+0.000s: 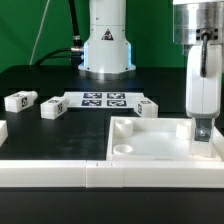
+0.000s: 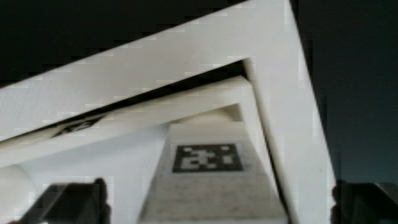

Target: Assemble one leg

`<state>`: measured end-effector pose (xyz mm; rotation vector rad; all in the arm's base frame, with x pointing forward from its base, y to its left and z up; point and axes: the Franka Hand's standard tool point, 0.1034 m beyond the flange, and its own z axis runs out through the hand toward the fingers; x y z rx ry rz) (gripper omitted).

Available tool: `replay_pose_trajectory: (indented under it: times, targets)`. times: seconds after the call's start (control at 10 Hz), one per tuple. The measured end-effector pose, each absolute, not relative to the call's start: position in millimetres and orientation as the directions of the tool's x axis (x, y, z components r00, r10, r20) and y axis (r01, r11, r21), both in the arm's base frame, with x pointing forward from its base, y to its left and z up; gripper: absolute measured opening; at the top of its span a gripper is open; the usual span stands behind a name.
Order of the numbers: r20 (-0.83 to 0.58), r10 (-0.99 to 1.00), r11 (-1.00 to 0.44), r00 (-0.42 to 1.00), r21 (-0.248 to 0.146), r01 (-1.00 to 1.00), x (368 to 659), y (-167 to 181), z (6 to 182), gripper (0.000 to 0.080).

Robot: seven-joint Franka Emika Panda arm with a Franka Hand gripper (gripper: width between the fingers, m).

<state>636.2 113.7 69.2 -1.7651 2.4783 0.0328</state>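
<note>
Nearest runs a long white rail (image 1: 80, 172) with smooth plastic faces. Behind it, on the exterior view's right, lies the flat square panel (image 1: 150, 142) with a round corner hole. The claw (image 1: 203, 128) stands upright at its right edge, clamped on the leg (image 2: 210, 170), a white tagged post. Farther left on the black worktop (image 1: 30, 80) rest two loose tagged posts (image 1: 50, 108), then the marker board (image 1: 103, 99).

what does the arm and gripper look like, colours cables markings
The arm is white with a silver band and a small blue light on its base, and black cables hang behind it. The gripper has a white boxy body and dark fingers.
</note>
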Motion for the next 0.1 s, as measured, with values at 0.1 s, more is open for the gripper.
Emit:
replay_pose_trajectory:
  times: [0.1]
  targets:
    - [-0.093, -0.942, 0.327, -0.323, -0.04, -0.944, 636.2, 113.8, 69.2, 0.0637]
